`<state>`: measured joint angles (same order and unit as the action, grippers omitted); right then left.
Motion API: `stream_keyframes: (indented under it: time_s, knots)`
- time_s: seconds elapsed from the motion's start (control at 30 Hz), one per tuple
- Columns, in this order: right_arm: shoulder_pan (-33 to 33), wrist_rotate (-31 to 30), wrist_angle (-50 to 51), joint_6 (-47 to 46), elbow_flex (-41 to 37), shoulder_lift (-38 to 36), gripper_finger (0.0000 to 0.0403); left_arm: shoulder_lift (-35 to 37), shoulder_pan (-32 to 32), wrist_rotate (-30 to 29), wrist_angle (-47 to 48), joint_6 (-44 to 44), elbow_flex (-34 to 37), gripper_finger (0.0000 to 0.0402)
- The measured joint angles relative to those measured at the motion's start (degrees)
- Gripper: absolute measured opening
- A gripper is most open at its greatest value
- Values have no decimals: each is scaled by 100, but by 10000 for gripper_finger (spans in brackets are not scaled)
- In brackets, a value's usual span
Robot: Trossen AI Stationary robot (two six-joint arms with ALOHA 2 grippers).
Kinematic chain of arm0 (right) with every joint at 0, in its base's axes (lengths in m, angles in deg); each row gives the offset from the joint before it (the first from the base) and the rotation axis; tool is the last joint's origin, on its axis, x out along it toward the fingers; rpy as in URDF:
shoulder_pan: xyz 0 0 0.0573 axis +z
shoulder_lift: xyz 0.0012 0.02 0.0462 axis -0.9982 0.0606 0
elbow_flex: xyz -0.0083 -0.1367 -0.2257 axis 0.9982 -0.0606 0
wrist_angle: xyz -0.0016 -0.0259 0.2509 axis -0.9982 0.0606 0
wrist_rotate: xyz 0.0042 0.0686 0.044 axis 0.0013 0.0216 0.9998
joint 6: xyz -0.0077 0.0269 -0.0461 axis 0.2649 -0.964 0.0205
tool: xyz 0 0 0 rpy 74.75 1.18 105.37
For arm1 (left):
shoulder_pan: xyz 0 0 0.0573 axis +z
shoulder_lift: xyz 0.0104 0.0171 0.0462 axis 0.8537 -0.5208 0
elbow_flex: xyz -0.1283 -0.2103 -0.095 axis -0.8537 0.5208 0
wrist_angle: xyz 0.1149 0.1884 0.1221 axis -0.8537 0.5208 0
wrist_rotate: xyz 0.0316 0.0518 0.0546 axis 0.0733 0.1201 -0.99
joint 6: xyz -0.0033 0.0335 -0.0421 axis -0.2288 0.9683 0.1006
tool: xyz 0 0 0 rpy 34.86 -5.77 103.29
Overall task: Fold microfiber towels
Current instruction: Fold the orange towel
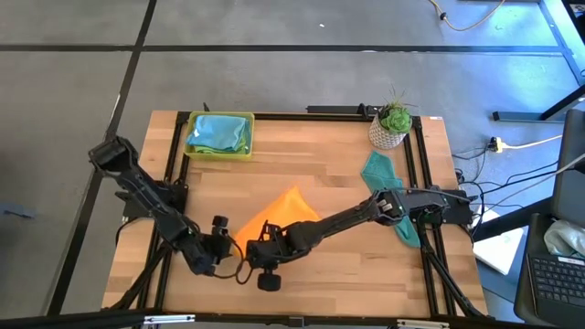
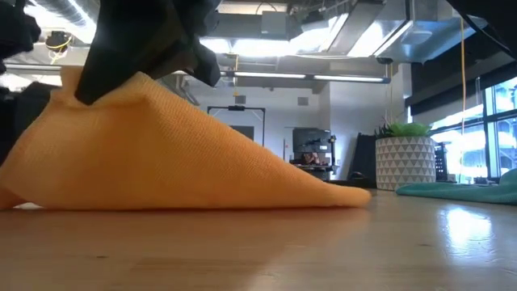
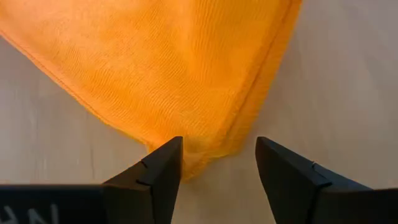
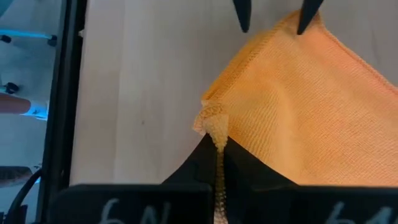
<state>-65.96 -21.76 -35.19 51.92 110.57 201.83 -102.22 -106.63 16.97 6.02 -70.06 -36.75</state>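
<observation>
Orange towel (image 1: 285, 212), folded into a rough triangle, lies near the counter (image 1: 320, 164) centre, toward its 6 o'clock edge. In the low view the orange towel (image 2: 170, 153) rises as a tent, peak lifted at one end and tapering flat toward the far end.

Right hand (image 1: 259, 249), at the towel's 7 o'clock corner, is pinched closed on a corner of the towel; in its wrist view the fingers (image 4: 205, 165) meet with a frayed hem of the orange towel (image 4: 311, 106) squeezed between them. The right arm reaches in from the counter's 3 o'clock side.

Left hand (image 1: 222, 239), just beside the right hand on its 9 o'clock side, stands parted; in its wrist view the hand (image 3: 219, 163) straddles a folded corner of the orange towel (image 3: 168, 68), and the fingers (image 3: 163, 171) do not press on it. The tips of this hand (image 4: 273, 15) also appear in the right wrist view, spread on either side of the towel's far edge.

Teal towel (image 1: 388, 196), crumpled, lies at the counter's 3 o'clock edge, partly under the right arm. Light blue towel (image 1: 219, 132) sits in the tray (image 1: 219, 153) at the 11 o'clock corner. Potted plant (image 1: 393, 123) stands at the 1 o'clock corner.
</observation>
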Motion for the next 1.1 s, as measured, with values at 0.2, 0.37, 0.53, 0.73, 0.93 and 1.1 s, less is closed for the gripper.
stream_keyframes:
  time_s: [0.2,0.37,0.53,0.73,0.93,1.1]
  knots:
    - [35,-2,-6,-149,2,0,11,-392,23,-147,-889,70,0,194]
    - [35,-1,-6,-151,2,-18,11,-679,67,-177,-1241,269,0,193]
    - [35,-84,52,-145,6,-162,11,-758,159,-150,-967,251,-17,193]
    - [37,-306,145,-140,17,-317,11,-694,298,-293,-778,270,-38,185]
    - [41,-306,301,-247,13,-317,11,-661,445,-310,96,316,-513,115]
    - [42,-304,302,-264,11,-317,11,-642,577,285,951,610,-1123,20]
